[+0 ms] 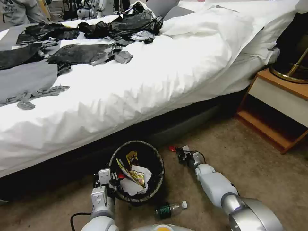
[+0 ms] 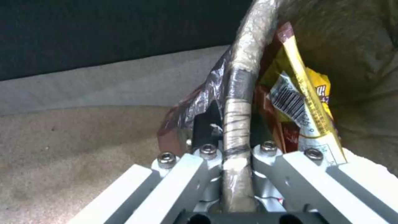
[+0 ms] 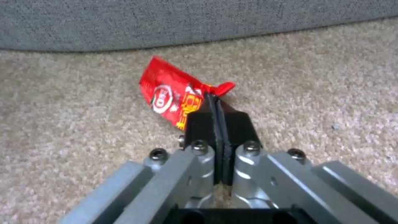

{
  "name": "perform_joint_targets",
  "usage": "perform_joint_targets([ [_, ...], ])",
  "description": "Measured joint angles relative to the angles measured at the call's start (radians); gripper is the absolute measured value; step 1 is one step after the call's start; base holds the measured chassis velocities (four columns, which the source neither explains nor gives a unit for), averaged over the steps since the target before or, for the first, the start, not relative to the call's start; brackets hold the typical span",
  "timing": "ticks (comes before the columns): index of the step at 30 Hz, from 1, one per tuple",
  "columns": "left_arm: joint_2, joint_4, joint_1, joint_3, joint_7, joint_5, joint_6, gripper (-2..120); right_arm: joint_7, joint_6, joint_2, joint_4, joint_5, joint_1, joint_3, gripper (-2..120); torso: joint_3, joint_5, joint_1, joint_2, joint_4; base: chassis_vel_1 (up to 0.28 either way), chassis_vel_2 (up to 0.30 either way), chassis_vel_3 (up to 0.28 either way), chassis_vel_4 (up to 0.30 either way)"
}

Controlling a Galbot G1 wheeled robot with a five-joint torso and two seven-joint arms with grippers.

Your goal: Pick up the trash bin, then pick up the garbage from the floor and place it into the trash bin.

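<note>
The trash bin [image 1: 159, 160], lined with a dark bag, stands on the carpet beside the bed. It holds yellow snack wrappers [image 1: 132, 158] and a white tissue wad [image 1: 131, 186]. My left gripper [image 1: 113, 183] is shut on the bin's near-left rim [image 2: 239, 81], one finger inside and one outside; a yellow wrapper [image 2: 304, 105] leans against that rim. To the right of the bin, my right gripper [image 1: 179, 152] is low on the carpet, shut on the end of a red snack wrapper [image 3: 170, 96] [image 1: 172, 148]. A clear bottle with a green label [image 1: 170, 209] lies on the floor near my base.
The bed with its white duvet [image 1: 154, 83] runs across the back, its dark base just behind the bin. Black and grey clothes [image 1: 86, 48] lie on top. A wooden nightstand [image 1: 276, 109] with a brass lamp base [image 1: 290, 72] stands at the right.
</note>
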Motion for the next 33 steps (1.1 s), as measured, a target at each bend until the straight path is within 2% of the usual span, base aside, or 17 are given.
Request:
perform_joint_targets([
  [17, 0.001, 0.006, -0.010, 0.001, 0.000, -0.006, -0.001, 0, 0.008, 0.036, -0.005, -0.001, 0.002, 0.000, 0.000, 0, 0.000, -0.0001, 0.000, 0.000, -0.0001, 0.000, 0.000, 0.000, 0.000],
  [20, 0.002, 0.006, -0.011, 0.000, 0.000, -0.009, -0.001, 0, 0.018, 0.055, -0.012, 0.039, 0.016, -0.016, 0.001, 0, 0.000, -0.0003, 0.000, 0.000, 0.0000, 0.000, 0.000, 0.000, 0.000],
  [24, 0.009, 0.007, -0.018, -0.008, 0.000, -0.020, 0.002, 0, 0.037, 0.082, -0.053, 0.220, 0.038, -0.115, 0.004, 0, 0.000, -0.0003, 0.000, 0.000, -0.0001, 0.000, 0.000, 0.000, 0.000],
  [25, 0.009, 0.007, -0.018, -0.008, 0.000, -0.020, 0.002, 0, 0.037, 0.082, -0.053, 0.220, 0.038, -0.115, 0.004, 0, 0.000, -0.0003, 0.000, 0.000, -0.0001, 0.000, 0.000, 0.000, 0.000],
  [32, 0.016, 0.009, -0.030, -0.011, -0.001, -0.034, 0.011, 0, 0.050, 0.107, -0.128, 0.487, 0.084, -0.313, 0.032, 0, 0.000, 0.0000, 0.000, 0.000, -0.0003, 0.000, 0.000, 0.000, 0.000],
  [33, 0.016, 0.009, -0.030, -0.011, -0.001, -0.034, 0.011, 0, 0.050, 0.107, -0.128, 0.487, 0.084, -0.313, 0.032, 0, 0.000, 0.0000, 0.000, 0.000, -0.0003, 0.000, 0.000, 0.000, 0.000],
])
